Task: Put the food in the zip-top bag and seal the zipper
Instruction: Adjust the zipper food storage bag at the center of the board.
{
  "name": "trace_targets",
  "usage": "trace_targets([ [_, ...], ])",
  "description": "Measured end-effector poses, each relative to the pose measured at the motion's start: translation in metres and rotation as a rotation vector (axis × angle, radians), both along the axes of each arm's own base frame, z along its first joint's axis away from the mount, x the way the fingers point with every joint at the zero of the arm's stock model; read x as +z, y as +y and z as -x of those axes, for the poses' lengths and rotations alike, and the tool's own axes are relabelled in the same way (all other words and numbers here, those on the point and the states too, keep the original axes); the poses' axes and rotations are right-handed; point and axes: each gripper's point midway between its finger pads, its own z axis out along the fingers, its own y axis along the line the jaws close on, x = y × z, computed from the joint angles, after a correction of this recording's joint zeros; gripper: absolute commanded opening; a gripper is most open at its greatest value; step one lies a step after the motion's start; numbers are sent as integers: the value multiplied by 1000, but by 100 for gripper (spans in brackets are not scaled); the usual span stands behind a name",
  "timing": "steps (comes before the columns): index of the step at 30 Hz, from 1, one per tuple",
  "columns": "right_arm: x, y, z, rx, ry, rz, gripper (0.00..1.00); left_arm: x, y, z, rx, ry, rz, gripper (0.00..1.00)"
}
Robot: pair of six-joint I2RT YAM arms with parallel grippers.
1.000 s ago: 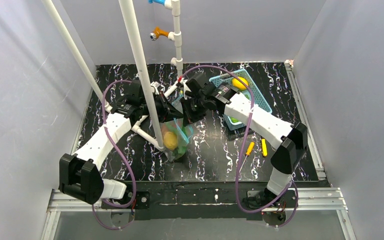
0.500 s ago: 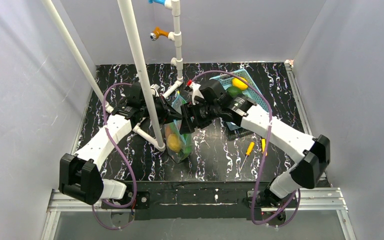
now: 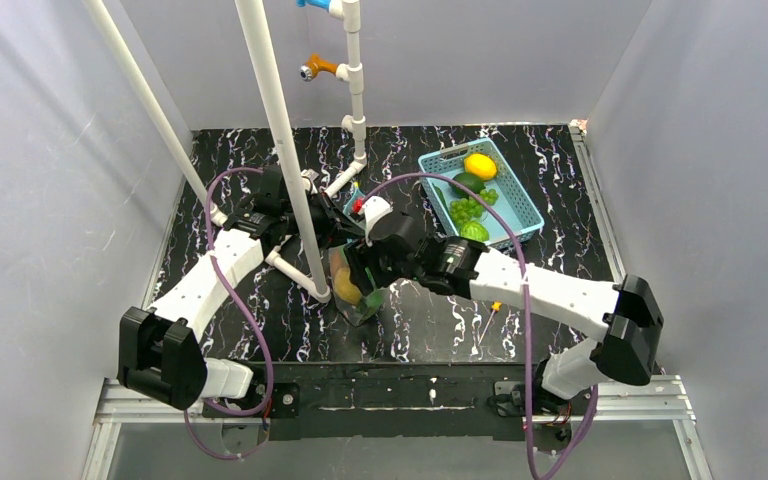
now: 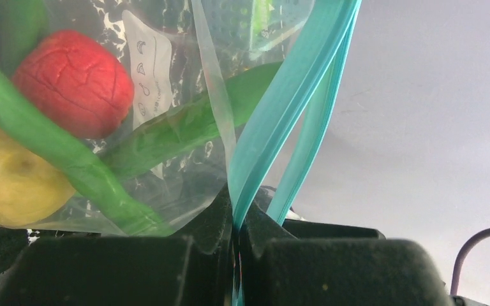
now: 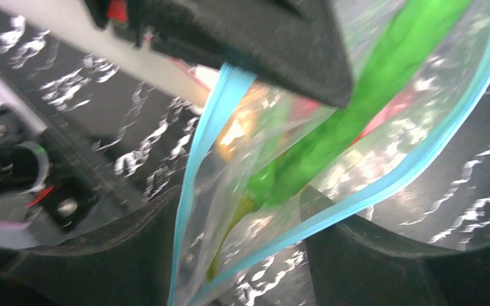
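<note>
The clear zip-top bag [image 3: 352,288] hangs over the table's middle. It holds food: a red piece [image 4: 73,83], a yellow fruit [image 4: 6,185] and long green pods [image 4: 70,159]. My left gripper [image 4: 237,224] is shut on the teal zipper [image 4: 293,95] at one end of the mouth, which stands parted above it. My right gripper [image 5: 242,255] is open, with the bag's mouth edge between its fingers [image 5: 370,255]. Both zipper strips [image 5: 194,191] and a green pod [image 5: 370,83] run through that gap. From above, the right gripper [image 3: 370,262] sits right beside the left gripper [image 3: 338,226].
A light-blue basket [image 3: 525,215] at the back right holds a lemon [image 3: 479,165] and green pieces [image 3: 467,208]. An orange-handled screwdriver [image 3: 488,318] lies under the right forearm. White pipes [image 3: 285,140] rise next to the left gripper, and a pipe stand [image 3: 356,80] is at the back.
My right arm has shifted a little at the bag, and its gripper has opened around the bag's mouth. The left gripper has kept its hold.
</note>
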Motion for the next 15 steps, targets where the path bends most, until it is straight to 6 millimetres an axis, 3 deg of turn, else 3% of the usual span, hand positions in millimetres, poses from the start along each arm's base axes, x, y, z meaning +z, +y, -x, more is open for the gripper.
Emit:
trace_targets([
  [2,-4,-1,-13,-48,-100,54,48,0,0,0,2,5,1,4],
  [8,3,-19,-46,-144,-295,123,3,3,1,-1,6,-1,-10,31],
  [15,12,-64,-59,-49,-375,93,1,12,14,-1,-19,-62,-41,52],
])
